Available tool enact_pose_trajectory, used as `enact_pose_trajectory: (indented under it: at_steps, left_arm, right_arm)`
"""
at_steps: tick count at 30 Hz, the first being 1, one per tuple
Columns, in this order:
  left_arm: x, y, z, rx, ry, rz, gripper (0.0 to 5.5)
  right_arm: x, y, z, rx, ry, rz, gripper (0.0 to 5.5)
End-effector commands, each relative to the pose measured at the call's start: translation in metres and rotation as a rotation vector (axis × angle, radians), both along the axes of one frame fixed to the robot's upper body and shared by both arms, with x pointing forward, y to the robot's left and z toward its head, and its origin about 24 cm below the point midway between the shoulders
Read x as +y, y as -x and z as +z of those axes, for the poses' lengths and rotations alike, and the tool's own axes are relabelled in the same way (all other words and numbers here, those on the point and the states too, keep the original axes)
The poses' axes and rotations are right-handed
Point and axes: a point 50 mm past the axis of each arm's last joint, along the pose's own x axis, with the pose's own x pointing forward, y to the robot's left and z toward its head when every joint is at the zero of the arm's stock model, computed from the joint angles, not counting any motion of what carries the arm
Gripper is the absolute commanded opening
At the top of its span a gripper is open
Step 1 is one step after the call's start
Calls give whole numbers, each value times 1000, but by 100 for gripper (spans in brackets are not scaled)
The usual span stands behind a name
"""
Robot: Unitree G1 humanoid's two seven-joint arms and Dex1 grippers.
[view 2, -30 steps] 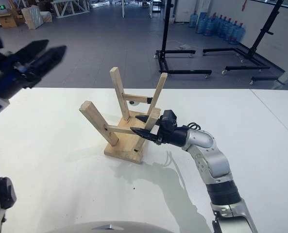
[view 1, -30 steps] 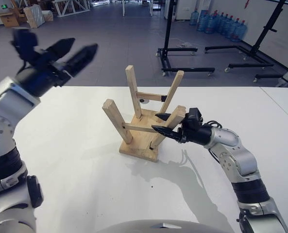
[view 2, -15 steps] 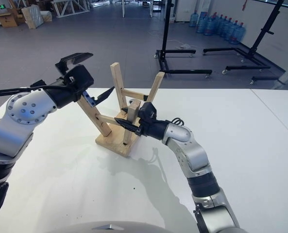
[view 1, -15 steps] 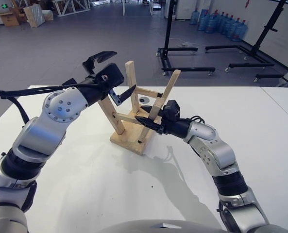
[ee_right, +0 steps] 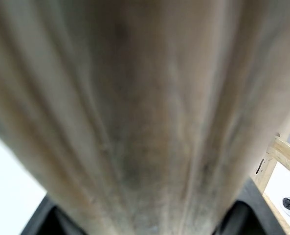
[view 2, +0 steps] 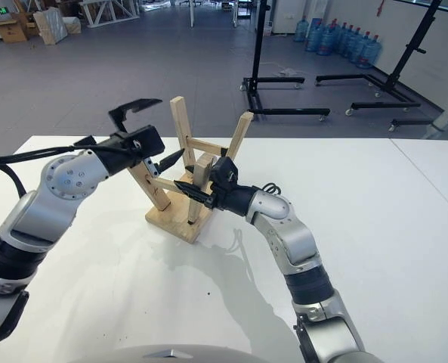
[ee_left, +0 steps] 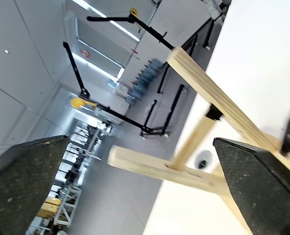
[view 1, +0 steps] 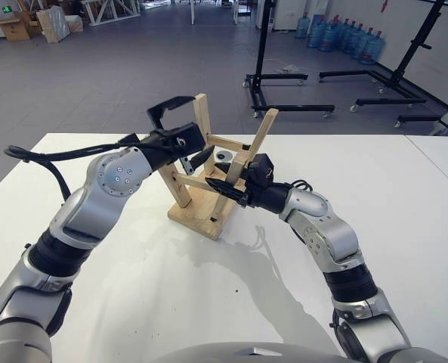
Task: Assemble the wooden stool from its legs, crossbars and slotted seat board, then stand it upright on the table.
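On the white table (view 1: 171, 302), toward its far middle, a wooden stool (view 1: 202, 184) turned upside down: slotted seat board (view 1: 193, 219) lowermost on the tabletop, four legs pointing up and splaying outward. Hard to tell whether the board sits fully flat or has one edge slightly raised. Between the two far legs, an upper crossbar (view 1: 230, 142); between the left leg (view 1: 177, 189) and the front leg (view 1: 220, 208), a lower crossbar (view 1: 190, 179). Coming in from the right side of the stool, the right gripper (view 1: 227, 178), clamped around the front leg partway up, one dark finger on either side of the wood; in the right wrist view, wood grain pressed right against the lens with dark pads at both lower corners. Coming in from the left, at the level of the leg tops, the left gripper (view 1: 197, 128), spread wide, one finger just left of the rear leg's top, the other lower, just beside the left leg. In the left wrist view, textured fingers (ee_left: 252, 186) far apart, two legs and a crossbar lying between them. Nothing gripped there; contact with the wood impossible to judge.
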Motion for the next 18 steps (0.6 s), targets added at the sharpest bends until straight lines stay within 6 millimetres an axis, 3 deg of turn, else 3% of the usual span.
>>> enact_pose_trajectory:
  at_steps: [1, 4, 6, 10, 14, 18]
  left_arm:
    - [2, 3, -55, 136, -43, 28, 540]
    - [2, 9, -96, 228, -57, 50, 540]
    - [1, 9, -98, 229, -32, 61, 540]
    - [2, 0, -72, 148, 11, 71, 540]
    - [-1, -5, -22, 35, 97, 60, 540]
    - [7, -8, 6, -23, 102, 86, 540]
  right_arm:
    - [8, 0, 8, -27, -2, 25, 205]
    - [14, 1, 6, -25, 11, 41, 205]
    - [18, 3, 3, -17, 19, 49, 205]
    - [19, 5, -4, 4, 31, 45, 205]
    - [17, 4, -6, 19, 32, 31, 205]
    - [15, 2, -7, 22, 34, 25, 205]
